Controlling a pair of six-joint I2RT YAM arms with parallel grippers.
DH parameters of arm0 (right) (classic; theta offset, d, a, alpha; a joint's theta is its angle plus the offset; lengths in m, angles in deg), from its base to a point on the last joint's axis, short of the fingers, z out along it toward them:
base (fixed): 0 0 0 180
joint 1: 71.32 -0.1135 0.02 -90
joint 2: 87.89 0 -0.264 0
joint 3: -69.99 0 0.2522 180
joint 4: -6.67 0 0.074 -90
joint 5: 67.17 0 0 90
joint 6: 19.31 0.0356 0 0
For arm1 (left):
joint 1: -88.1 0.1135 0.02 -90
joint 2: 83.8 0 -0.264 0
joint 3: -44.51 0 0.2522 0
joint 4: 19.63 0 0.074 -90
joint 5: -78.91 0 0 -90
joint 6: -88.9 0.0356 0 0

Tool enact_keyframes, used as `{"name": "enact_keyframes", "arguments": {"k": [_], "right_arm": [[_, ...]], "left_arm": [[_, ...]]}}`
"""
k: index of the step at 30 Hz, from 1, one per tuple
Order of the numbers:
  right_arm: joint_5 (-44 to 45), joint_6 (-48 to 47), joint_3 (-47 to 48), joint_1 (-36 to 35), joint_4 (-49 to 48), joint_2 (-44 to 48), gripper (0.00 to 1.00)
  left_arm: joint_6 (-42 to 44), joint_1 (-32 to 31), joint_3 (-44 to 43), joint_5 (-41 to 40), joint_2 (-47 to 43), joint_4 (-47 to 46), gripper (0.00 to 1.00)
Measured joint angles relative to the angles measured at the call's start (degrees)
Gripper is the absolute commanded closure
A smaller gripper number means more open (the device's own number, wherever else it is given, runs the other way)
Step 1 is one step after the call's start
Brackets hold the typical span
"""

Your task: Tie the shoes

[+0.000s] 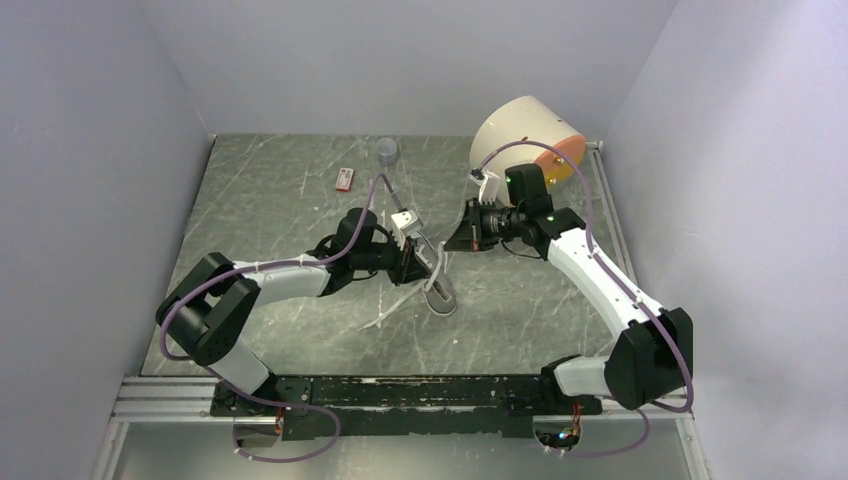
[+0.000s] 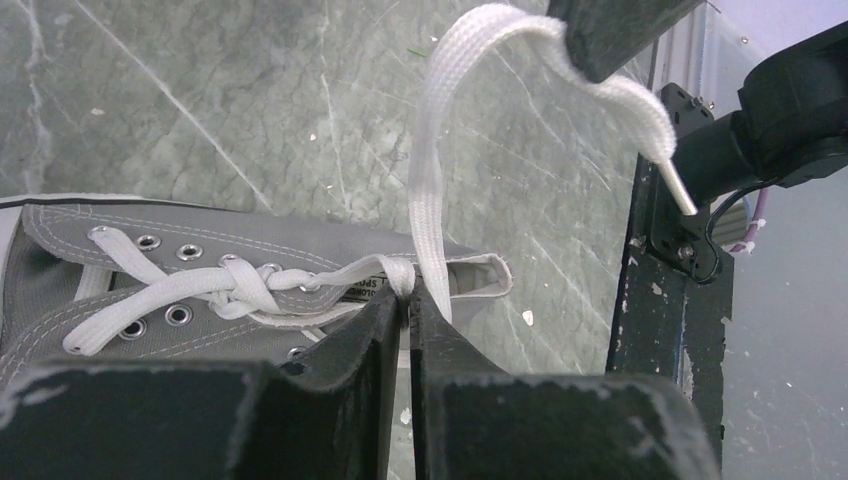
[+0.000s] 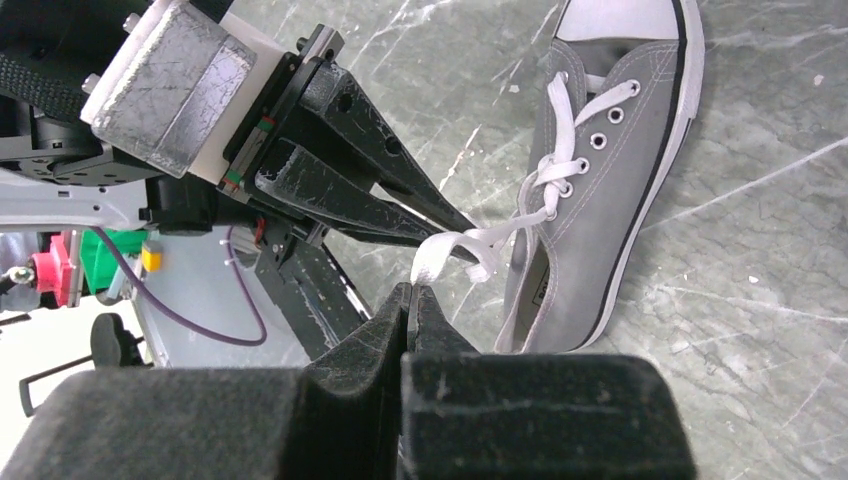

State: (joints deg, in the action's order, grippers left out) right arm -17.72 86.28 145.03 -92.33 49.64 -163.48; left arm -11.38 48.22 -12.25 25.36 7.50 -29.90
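Left tool (image 2: 408, 300) slightly open around white lace, right tool (image 3: 410, 292) tight on it, sneaker (image 3: 610, 180) label (image 2: 366, 289) illegible.

Sneaker (image 2: 120, 240) toe cut off at the left wrist view's edge, lace (image 3: 470, 243) end sticking out of the right claw (image 3: 412, 295), small red-and-white item (image 1: 345, 179) on the tabletop (image 1: 280, 200) too tiny to name.

Even, diffuse overhead light; soft shadows; near tool bodies blurred.
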Motion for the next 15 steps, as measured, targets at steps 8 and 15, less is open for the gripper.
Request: {"name": "enact_keyframes", "arguments": {"k": [8,15], "right_arm": [[-2.1,0.2,0.1,0.0,-2.4,-1.5,1.0],[-2.4,0.2,0.2,0.0,-3.2,-1.5,1.0]], "left_arm": [[-3.8,1.2,0.9,1.7,0.0,-3.4,0.83],[-6.6,2.2,2.2,3.1,0.0,-5.9,0.72]]}}
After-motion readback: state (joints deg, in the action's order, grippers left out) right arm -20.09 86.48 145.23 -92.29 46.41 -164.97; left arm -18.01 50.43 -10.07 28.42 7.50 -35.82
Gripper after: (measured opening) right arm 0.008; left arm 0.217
